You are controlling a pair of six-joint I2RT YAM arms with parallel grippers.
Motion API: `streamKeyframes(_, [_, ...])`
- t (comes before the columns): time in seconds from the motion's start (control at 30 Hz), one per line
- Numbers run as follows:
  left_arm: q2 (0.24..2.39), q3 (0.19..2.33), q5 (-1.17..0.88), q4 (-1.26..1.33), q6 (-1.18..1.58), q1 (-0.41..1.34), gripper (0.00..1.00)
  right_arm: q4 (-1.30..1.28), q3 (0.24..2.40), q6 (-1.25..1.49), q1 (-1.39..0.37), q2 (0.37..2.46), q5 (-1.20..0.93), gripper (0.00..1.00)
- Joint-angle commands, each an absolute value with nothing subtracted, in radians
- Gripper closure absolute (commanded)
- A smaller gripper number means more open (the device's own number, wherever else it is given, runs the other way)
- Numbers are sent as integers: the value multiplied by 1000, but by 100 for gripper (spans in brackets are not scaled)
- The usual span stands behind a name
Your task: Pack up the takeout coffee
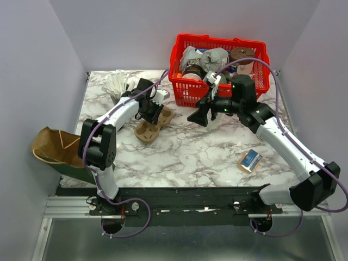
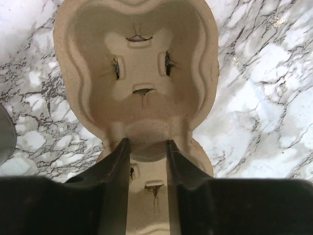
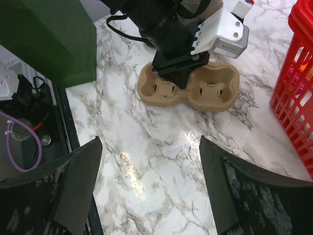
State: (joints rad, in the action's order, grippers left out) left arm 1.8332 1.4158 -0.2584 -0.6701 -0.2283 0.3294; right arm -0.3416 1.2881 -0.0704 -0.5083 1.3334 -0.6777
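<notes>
1. The cup carrier (image 1: 154,124) sits flat on the marble table (image 1: 190,152), just left of the red basket (image 1: 217,38).
2. The left gripper (image 2: 145,144) has its jaws pinched on the carrier's middle ridge.
3. The right gripper (image 3: 150,142) hangs wide open beside the basket, with nothing in it.

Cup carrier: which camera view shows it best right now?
The right wrist view: the whole cup carrier lies in frame on the table, the left gripper closed on its middle. The left wrist view shows only one end close up; the top view shows it small, partly under the left arm.
</notes>
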Motion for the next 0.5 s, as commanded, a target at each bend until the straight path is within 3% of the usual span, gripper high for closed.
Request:
streamKeyframes(0.0, [1832, 1425, -287, -678, -236, 336, 78, -318, 1272, -63, -502, 1350, -686, 11])
streamKeyframes(0.27, [1784, 1419, -305, -715, -250, 328, 92, -313, 1264, -60, -502, 1373, -706, 11])
streamKeyframes(0.33, [1772, 1411, -302, -712, -250, 324, 86, -313, 1267, -57, -502, 1379, -709, 11])
streamKeyframes(0.37, [1772, 1405, -298, -713, -253, 322, 74, -313, 1269, -57, -502, 1382, -709, 11])
streamKeyframes(0.47, [1778, 1384, -304, -695, -252, 325, 62, -311, 1272, -57, -502, 1391, -710, 11])
